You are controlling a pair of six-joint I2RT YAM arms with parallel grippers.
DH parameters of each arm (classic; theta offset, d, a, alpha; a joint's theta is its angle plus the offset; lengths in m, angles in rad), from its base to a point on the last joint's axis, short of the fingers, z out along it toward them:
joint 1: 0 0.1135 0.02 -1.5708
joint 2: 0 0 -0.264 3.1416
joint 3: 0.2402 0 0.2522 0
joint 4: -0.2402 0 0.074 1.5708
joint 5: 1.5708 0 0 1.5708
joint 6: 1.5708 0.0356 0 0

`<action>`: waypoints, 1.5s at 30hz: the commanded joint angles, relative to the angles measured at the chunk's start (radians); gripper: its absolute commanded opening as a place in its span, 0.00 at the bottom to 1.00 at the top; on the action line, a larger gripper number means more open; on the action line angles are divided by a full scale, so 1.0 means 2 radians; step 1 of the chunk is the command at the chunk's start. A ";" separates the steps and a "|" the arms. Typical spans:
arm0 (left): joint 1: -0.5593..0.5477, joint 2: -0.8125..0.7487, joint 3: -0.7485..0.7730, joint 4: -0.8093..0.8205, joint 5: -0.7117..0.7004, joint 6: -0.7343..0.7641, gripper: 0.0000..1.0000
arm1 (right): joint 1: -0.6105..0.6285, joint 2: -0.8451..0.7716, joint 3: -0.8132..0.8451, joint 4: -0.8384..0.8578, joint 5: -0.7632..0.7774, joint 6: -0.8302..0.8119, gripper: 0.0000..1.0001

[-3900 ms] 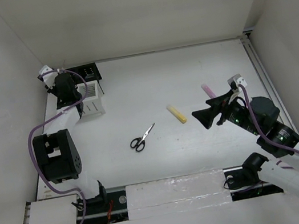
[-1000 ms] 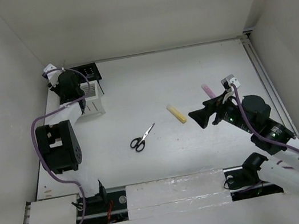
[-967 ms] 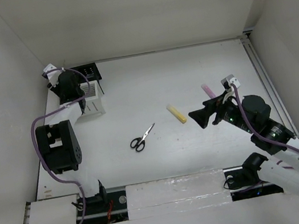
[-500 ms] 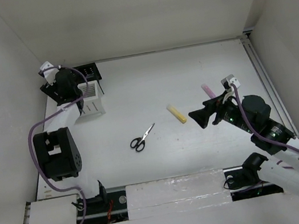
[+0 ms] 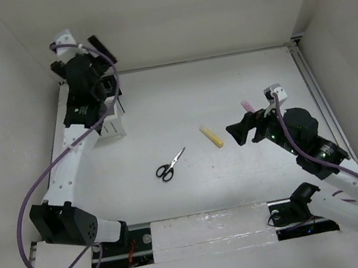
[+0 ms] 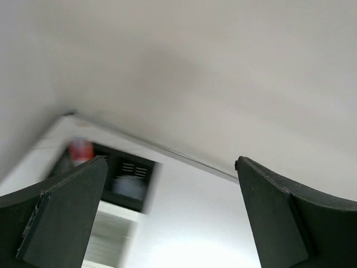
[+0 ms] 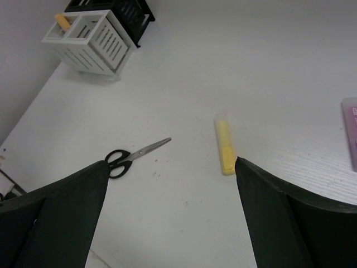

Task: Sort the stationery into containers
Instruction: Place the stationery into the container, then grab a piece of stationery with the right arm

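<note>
- The left arm [image 5: 67, 169] reaches to the far-left corner of the counter [image 5: 224, 77], with its wrist raised above the two containers. The left jaws stand wide apart with nothing between them.
- The white slatted organizer [image 5: 110, 118] sits right in front of the black mesh holder [image 5: 110, 86] in that corner.
- In the right wrist view, an orange marker [image 7: 62, 22] pokes out of one organizer compartment.
- The left wrist view is blurred. It shows something red [image 6: 81, 149] at the black holder's corner, but what it is cannot be told.
- The scissors [image 5: 171, 165] lie flat in the middle of the counter, blades closed and black handles toward the near edge.
- The yellow marker [image 5: 211, 136] lies to the right of the scissors, apart from them and just ahead of the right jaws.
- The pink marker [image 5: 247, 106] lies beyond the right jaws, partly hidden by them from above.
- The right arm [image 5: 304, 136] hovers over the counter's right side. The right jaws are spread wide and hold nothing.
</note>
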 commanded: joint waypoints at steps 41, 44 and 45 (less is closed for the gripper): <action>-0.136 -0.339 -0.227 -0.195 0.110 -0.049 1.00 | -0.019 0.481 0.134 0.051 -0.017 -0.103 0.95; -0.136 -0.339 -0.237 -0.189 0.131 -0.049 1.00 | -0.004 0.481 0.134 0.062 -0.021 -0.103 0.96; -0.136 -0.333 -0.237 -0.189 0.137 -0.049 1.00 | 0.004 0.488 0.140 0.062 -0.021 -0.109 0.96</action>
